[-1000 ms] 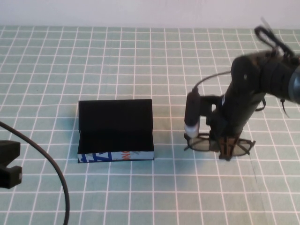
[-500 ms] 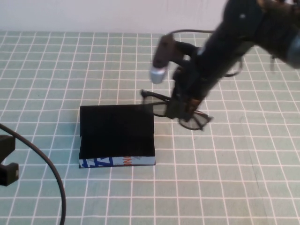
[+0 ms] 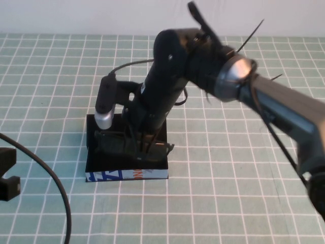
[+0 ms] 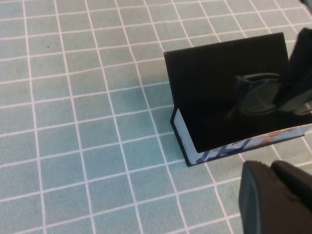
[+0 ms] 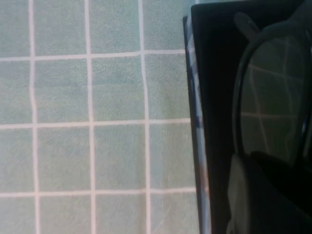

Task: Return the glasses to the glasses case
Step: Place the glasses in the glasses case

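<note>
The glasses case point(image 3: 127, 175) lies open left of the table's centre, with its lid up at the back and the printed light edge at the front. My right gripper point(image 3: 138, 146) reaches across from the right and is shut on the glasses point(image 3: 117, 141), holding them low over the case's black lining. The left wrist view shows the case point(image 4: 214, 87), the glasses point(image 4: 258, 95) and the right gripper point(image 4: 297, 87) above it. The right wrist view shows a lens point(image 5: 270, 107) over the case point(image 5: 214, 122). My left gripper point(image 3: 6, 175) is parked at the near left, shut and empty point(image 4: 270, 168).
The table is covered by a green cloth with a white grid point(image 3: 228, 193). A black cable point(image 3: 56, 193) curves along the near left by the left arm. The right arm's body point(image 3: 264, 107) spans the right half of the table.
My right gripper has carried the glasses from the table at the right, up and leftward, and down over the open case. The left arm has not moved.
</note>
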Available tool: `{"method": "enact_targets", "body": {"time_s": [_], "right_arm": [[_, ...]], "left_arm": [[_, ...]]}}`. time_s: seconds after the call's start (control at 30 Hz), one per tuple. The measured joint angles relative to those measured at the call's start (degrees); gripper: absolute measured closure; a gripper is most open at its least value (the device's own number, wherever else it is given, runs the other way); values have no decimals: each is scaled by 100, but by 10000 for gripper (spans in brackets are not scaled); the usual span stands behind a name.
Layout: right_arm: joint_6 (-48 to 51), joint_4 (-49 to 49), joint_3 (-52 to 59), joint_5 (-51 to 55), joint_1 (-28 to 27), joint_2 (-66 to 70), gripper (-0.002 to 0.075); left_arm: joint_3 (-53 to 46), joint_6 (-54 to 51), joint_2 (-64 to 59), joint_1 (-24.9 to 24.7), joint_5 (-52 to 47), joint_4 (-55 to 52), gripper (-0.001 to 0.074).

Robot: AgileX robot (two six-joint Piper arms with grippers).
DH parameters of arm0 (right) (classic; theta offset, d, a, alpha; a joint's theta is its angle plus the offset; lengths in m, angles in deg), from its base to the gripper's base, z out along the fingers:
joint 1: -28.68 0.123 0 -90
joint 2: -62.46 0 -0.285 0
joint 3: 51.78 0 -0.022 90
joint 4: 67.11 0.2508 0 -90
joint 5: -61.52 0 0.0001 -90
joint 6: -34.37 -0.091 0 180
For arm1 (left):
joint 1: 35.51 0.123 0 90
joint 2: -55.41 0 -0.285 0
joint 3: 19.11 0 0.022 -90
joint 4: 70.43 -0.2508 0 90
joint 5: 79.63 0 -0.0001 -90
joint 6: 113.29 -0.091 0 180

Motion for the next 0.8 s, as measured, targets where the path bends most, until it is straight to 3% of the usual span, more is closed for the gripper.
{"method": "enact_targets", "body": {"time_s": [0.6, 0.8], "right_arm": [[0, 0, -297, -161, 3, 531, 656], [-9, 0, -297, -183, 3, 531, 536]], "left_arm": [[0, 0, 0, 0, -180, 0, 734], [0, 0, 0, 0, -180, -23, 733]]}}
